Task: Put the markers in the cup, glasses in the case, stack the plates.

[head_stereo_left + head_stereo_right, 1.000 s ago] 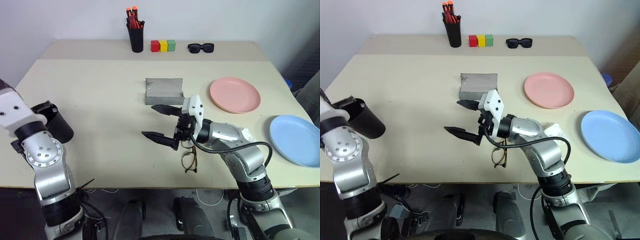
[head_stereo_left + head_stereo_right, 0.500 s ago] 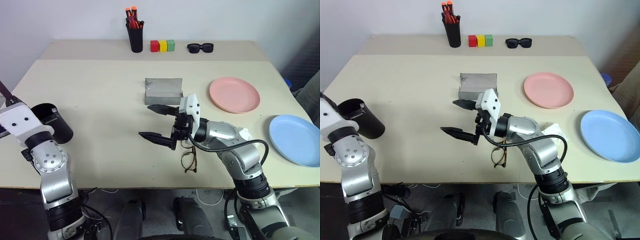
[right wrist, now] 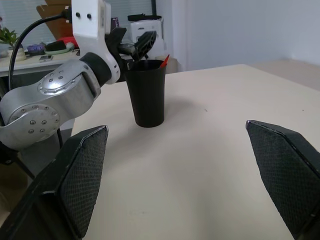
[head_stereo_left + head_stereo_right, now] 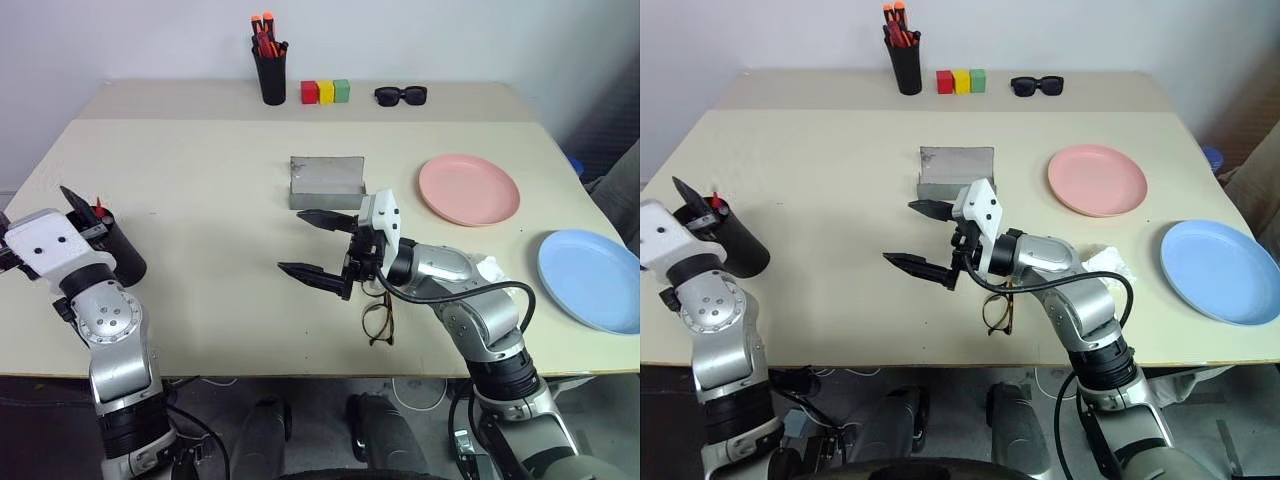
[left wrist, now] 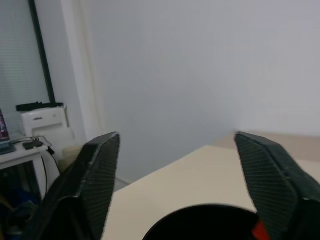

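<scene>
Now that the left gripper (image 4: 695, 200) has spread its fingers wide above the cup (image 4: 732, 247), a red marker (image 4: 716, 202) stands inside it with its tip poking over the rim; a second ago those fingers were pressed together, and the cup held only a marker with a pale end. So I think two markers are now in their place. The cup sits at the near left edge of the table (image 4: 200, 200). The right gripper (image 4: 318, 245) hangs in the middle of the table with its fingers spread wide and nothing between them, just as it did before. The glasses (image 4: 379, 320) lie flat on the table just under that arm, near the front edge. The grey case (image 4: 326, 181) is open a little farther back. The pink plate (image 4: 470, 190) and the blue plate (image 4: 592, 280) lie apart on the right, not yet stacked.
</scene>
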You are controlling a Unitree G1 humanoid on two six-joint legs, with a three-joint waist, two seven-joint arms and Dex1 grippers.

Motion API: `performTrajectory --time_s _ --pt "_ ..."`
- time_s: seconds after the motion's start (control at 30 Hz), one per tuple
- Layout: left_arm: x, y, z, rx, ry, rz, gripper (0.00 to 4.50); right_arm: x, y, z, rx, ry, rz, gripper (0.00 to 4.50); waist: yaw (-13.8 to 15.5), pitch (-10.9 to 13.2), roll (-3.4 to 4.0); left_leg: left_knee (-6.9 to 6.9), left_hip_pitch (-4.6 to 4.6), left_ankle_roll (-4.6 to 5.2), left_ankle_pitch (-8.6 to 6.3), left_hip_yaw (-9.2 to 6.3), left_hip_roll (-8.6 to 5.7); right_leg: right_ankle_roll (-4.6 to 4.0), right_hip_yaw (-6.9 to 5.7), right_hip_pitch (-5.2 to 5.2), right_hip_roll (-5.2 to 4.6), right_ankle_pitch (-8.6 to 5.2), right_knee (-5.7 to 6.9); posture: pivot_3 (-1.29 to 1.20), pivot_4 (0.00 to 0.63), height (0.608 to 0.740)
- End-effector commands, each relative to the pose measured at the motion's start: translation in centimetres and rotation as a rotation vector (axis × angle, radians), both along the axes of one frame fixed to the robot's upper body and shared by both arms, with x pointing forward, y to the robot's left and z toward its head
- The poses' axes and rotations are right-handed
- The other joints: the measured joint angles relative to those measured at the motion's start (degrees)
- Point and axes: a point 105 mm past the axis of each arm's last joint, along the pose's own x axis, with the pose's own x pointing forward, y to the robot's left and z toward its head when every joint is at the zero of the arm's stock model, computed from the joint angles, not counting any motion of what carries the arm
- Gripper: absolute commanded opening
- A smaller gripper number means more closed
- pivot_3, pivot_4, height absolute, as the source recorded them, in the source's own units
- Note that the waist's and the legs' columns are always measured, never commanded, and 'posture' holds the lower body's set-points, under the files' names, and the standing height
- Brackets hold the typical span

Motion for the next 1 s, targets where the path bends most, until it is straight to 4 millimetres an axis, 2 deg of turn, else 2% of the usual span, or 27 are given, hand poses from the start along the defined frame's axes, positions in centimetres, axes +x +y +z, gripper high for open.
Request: performTrajectory --time_s 0.03,0.1,0.17,0.23,0.3,0.37,0.43,0.47,0.53,0.6,0.67,0.8,0.87,1.0 --pt "1.6 -3.1 3.7 0.077 -0.087 -0.201 3.77 -0.5 -0.1 1.3 0.025 -0.051 0.009 4.50 0.0 0.0 0.00 0.00 -0.01 0.00 0.00 0.00 0.00 0.00 0.00 0.00 0.00 0.00 -0.01 0.00 0.150 0.740" --pt "3.1 -5.9 5.6 0.139 -0.099 -0.384 3.77 -0.3 -0.6 1.4 0.024 -0.052 -0.008 4.50 0.1 0.0 -0.01 0.00 -0.02 0.00 0.00 -0.01 0.00 0.00 -0.02 0.00 0.00 0.00 -0.02 0.00 0.150 0.740" --pt "4.9 -9.1 6.7 0.171 -0.047 -0.610 3.77 0.1 -1.2 1.6 0.017 -0.059 -0.030 4.50 0.0 0.0 0.00 0.01 -0.02 0.00 0.00 0.00 -0.01 0.00 -0.02 0.02 0.00 0.00 -0.04 0.00 0.150 0.740" --pt "7.1 -12.6 6.1 0.132 0.092 -0.881 3.77 0.6 -2.0 1.7 0.003 -0.063 -0.064 4.50 -0.1 0.0 0.00 -0.01 -0.02 0.00 0.00 0.00 -0.02 0.00 -0.02 0.03 0.00 0.00 -0.09 0.00 0.150 0.740" --pt "8.2 -14.7 5.1 0.153 0.225 -1.022 3.77 1.0 -2.5 1.7 -0.006 -0.067 -0.093 4.50 -0.4 0.0 0.01 -0.04 -0.01 0.00 0.00 0.00 -0.01 0.01 -0.02 0.03 0.02 0.00 -0.10 0.00 0.150 0.740" --pt "10.2 -16.8 2.7 0.231 0.428 -1.130 3.77 1.7 -3.2 1.3 -0.047 -0.074 -0.150 4.50 -0.9 0.0 0.03 -0.12 0.02 0.00 0.00 0.02 -0.01 0.01 -0.01 0.00 0.04 -0.01 -0.09 0.00 0.150 0.740" --pt "11.8 -18.1 0.7 0.243 0.571 -1.227 3.77 2.3 -4.0 0.6 -0.110 -0.080 -0.204 4.50 -0.6 0.0 0.05 -0.15 0.04 0.01 0.01 -0.01 0.00 -0.04 -0.02 -0.02 0.08 -0.05 0.00 0.00 0.150 0.740" --pt "12.3 -18.9 0.3 0.280 0.598 -1.275 3.77 2.5 -4.4 0.2 -0.148 -0.086 -0.227 4.50 -0.6 0.0 0.05 -0.13 0.04 0.01 0.01 -0.03 0.01 -0.06 -0.02 -0.03 0.13 -0.06 0.00 0.00 0.150 0.740" --pt "13.9 -20.3 -0.9 0.350 0.689 -1.350 3.77 2.8 -6.4 -0.9 -0.253 -0.093 -0.284 4.50 -0.3 0.0 0.04 -0.14 0.03 0.01 0.01 0.00 0.01 -0.08 -0.01 -0.04 0.11 -0.08 -0.04 0.00 0.150 0.740" --pt "15.1 -21.1 -1.4 0.387 0.741 -1.386 3.77 2.9 -7.9 -1.4 -0.317 -0.112 -0.329 4.50 0.0 0.1 0.03 -0.13 -0.07 0.01 0.01 -0.01 0.00 -0.07 -0.04 -0.07 0.11 -0.08 -0.17 0.00 0.150 0.740" --pt "16.0 -22.4 -1.6 0.449 0.795 -1.428 3.77 2.6 -10.3 -1.4 -0.350 -0.112 -0.393 4.50 0.1 0.1 0.01 -0.15 -0.18 0.02 0.00 0.00 -0.02 -0.04 -0.04 -0.07 0.07 -0.07 -0.34 0.00 0.150 0.740" --pt "16.2 -24.4 -1.7 0.525 0.848 -1.525 3.77 1.4 -13.3 -1.3 -0.389 -0.111 -0.485 4.50 0.0 0.1 0.02 -0.17 -0.36 0.23 -0.12 0.05 -0.04 0.07 -0.05 -0.07 0.00 -0.02 -0.71 0.00 0.150 0.740" --pt "15.9 -25.3 -2.5 0.557 0.900 -1.573 3.77 0.5 -14.5 -1.5 -0.402 -0.100 -0.531 4.50 0.0 0.1 0.02 -0.16 -0.39 0.36 -0.20 0.05 -0.04 0.11 -0.05 -0.07 -0.02 -0.04 -0.73 0.00 0.150 0.740" --pt "15.5 -25.6 -4.6 0.639 1.034 -1.579 3.77 -0.7 -14.7 -1.8 -0.384 -0.086 -0.572 4.50 -0.4 0.1 0.03 -0.20 -0.36 0.48 -0.26 0.06 -0.03 0.14 -0.02 -0.09 0.02 -0.06 -0.71 0.00 0.150 0.740"
